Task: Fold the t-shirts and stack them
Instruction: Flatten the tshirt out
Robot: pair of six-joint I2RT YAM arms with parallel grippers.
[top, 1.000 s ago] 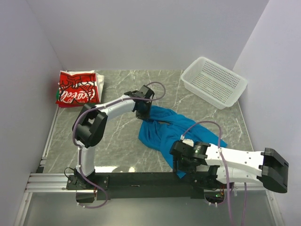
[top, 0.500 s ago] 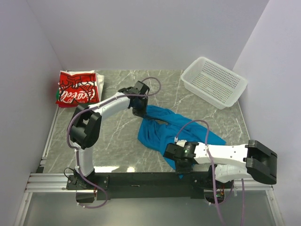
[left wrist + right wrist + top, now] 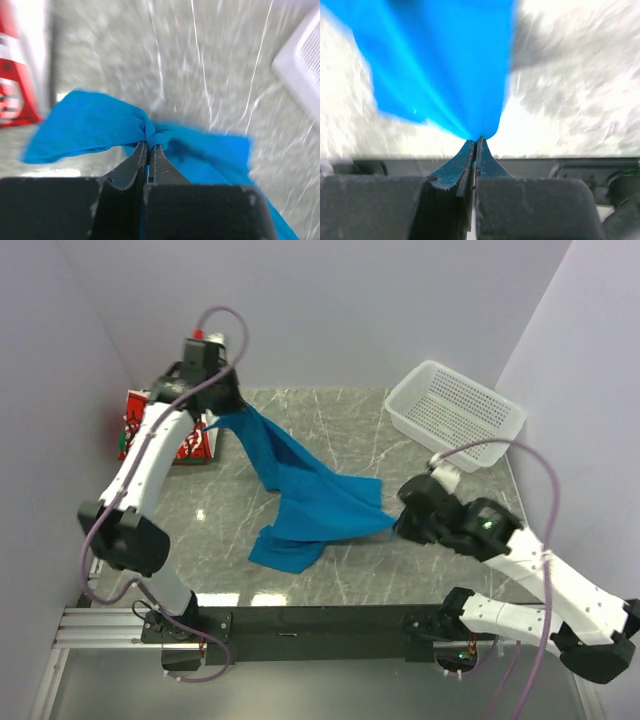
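The blue t-shirt (image 3: 310, 495) hangs stretched over the table (image 3: 300, 420) between my arms, left gripper (image 3: 148, 145) clamped shut on a bunched corner up high, right gripper (image 3: 476, 140) clamped on a thin edge lower down, which I fear could slip free if I pull tighter.

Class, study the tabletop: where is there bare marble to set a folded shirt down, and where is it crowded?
Free: the far-middle marble between the blue t-shirt and the white basket; the near-left marble between the left arm and that shirt. Crowded: the centre, under the stretched shirt, and the far-left corner holding the red-and-white t-shirt.
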